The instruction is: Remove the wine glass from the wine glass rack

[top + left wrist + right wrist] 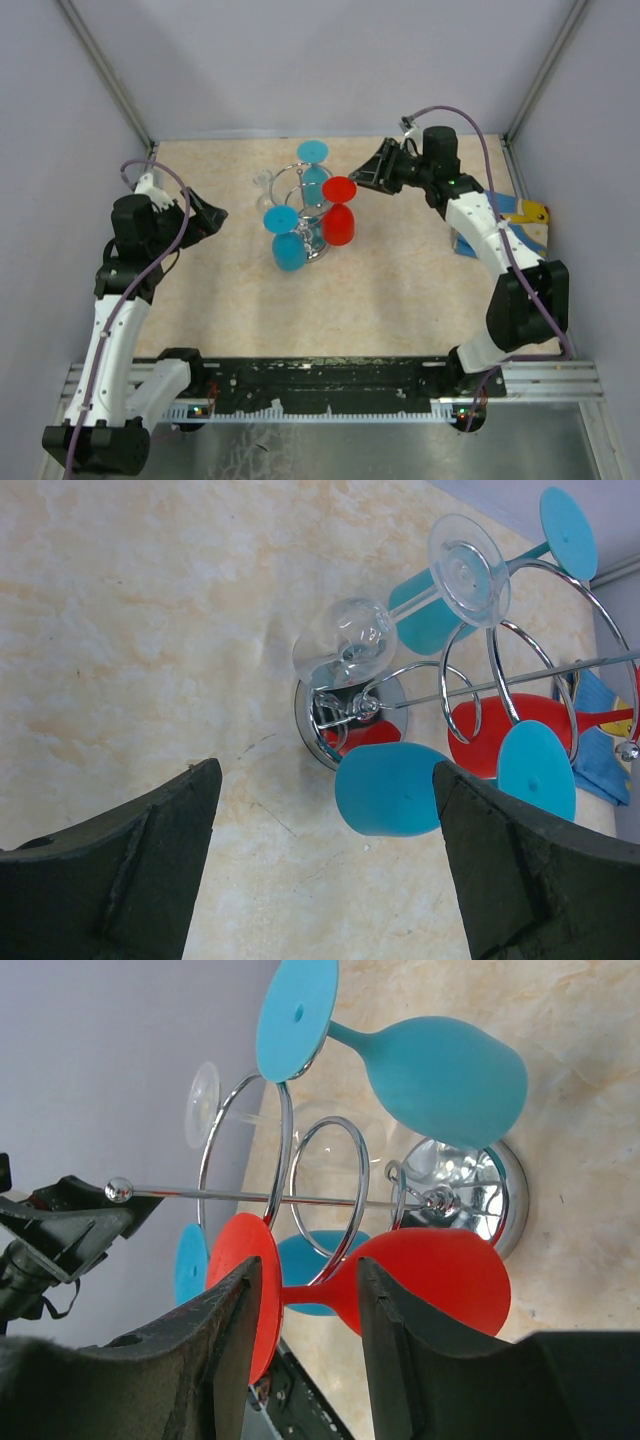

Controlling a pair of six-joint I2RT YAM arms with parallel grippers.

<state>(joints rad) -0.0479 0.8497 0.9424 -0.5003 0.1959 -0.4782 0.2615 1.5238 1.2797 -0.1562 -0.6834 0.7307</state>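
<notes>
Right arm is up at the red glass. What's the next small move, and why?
Probably close the right gripper on the stem of the red wine glass. In the right wrist view the stem runs between the two fingers with a gap on each side, so nothing is gripped yet, and the glass hangs on the wine glass rack.

A mottled beige desk (400, 300) is stretching out between pale grey walls (300, 60). A blue cloth (603, 762) is lying at its right edge, and a yellow object (537, 212) is resting on it.
</notes>
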